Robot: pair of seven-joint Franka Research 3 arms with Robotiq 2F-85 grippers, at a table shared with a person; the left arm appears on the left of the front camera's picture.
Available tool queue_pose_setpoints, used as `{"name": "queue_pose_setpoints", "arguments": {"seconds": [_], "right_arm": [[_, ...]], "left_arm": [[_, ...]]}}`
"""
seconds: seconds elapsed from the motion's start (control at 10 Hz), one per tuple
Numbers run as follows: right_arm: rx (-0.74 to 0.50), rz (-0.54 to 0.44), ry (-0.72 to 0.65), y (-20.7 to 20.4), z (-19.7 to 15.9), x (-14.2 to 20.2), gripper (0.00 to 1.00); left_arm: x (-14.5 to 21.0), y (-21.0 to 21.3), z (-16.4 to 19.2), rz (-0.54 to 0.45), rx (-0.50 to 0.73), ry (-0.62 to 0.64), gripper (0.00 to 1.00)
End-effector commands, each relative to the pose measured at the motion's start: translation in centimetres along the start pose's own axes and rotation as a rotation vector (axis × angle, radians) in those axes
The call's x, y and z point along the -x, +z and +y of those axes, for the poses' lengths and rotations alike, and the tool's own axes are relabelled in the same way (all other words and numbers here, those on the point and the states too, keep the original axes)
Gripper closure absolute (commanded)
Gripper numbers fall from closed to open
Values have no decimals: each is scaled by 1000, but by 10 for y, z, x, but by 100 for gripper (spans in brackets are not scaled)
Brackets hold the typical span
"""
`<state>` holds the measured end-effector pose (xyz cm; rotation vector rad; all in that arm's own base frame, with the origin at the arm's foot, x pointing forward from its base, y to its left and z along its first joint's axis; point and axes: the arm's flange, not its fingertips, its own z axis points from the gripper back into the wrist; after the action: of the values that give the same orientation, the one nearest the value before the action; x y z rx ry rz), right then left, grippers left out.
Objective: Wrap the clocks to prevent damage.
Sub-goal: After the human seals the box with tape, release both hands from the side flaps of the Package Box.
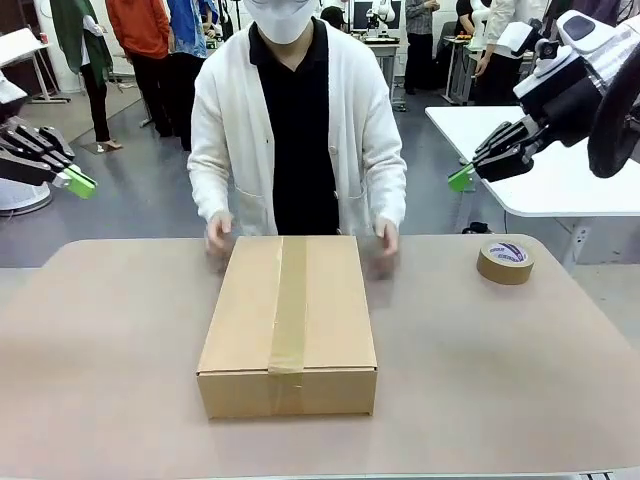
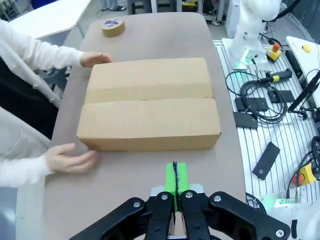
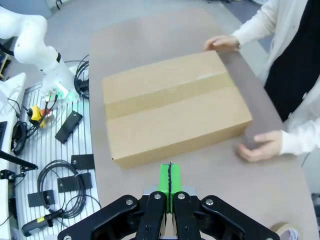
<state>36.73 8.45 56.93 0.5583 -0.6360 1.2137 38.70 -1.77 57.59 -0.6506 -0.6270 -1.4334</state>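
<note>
A closed cardboard box (image 1: 288, 325) sealed with a strip of brown tape lies in the middle of the table; it also shows as the box (image 2: 149, 103) and the box (image 3: 172, 106) in the wrist views. No clocks are in view. A person stands at the far side with one hand (image 1: 219, 232) at each far corner of the box. My left gripper (image 1: 80, 183) hangs shut in the air at the far left, well off the box. My right gripper (image 1: 460, 178) hangs shut high at the right. Both hold nothing, seen as the left gripper (image 2: 175, 179) and the right gripper (image 3: 169, 179).
A roll of brown packing tape (image 1: 505, 261) lies on the table at the far right, also seen as the tape roll (image 2: 113, 27). The table edge (image 1: 320, 474) runs along the front. Cables and tools (image 2: 260, 100) lie on the slatted bench beside the table.
</note>
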Motion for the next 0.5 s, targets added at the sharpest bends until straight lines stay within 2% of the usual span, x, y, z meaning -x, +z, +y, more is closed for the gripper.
{"name": "queue_pose_setpoints", "arguments": {"seconds": [0.0, 0.4], "right_arm": [[10, -13, 6, 4, 0, -5, 99], [10, -13, 6, 4, 0, -5, 99]], "left_arm": [[-3, -4, 3, -2, 19, -3, 100], [-3, -4, 3, -2, 19, -3, 100]]}}
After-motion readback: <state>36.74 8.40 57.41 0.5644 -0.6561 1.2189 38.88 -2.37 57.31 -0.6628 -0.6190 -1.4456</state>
